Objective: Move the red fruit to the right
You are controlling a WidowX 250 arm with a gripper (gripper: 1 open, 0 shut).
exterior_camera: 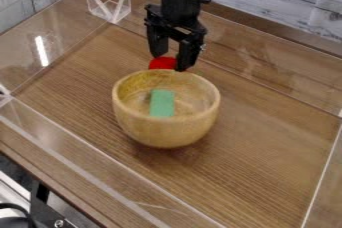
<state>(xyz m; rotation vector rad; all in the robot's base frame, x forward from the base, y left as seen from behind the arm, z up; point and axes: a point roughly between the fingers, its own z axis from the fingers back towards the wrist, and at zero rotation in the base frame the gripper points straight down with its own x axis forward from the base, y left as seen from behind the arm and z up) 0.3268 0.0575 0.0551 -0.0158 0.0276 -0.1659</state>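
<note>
Red fruit (162, 63) sits on the wooden table (267, 142) just behind the far rim of the wooden bowl (166, 109), only a sliver of its bright skin visible between the black fingers above it. Directly over the fruit, the gripper (174, 60) points straight down with its jaws spread wide, one finger on either side of the red shape; whether the fingertips touch the fruit or the table cannot be told from this angle. Inside the bowl, a flat green block (163, 103) lies on the bottom, near the middle. The bowl stands roughly at the centre of the tabletop, touching or nearly touching the fruit at its back edge. Low clear plastic walls (40, 47) fence the work surface on all sides, and a small transparent stand (107, 4) rests in the far left corner, well apart from the arm.
</note>
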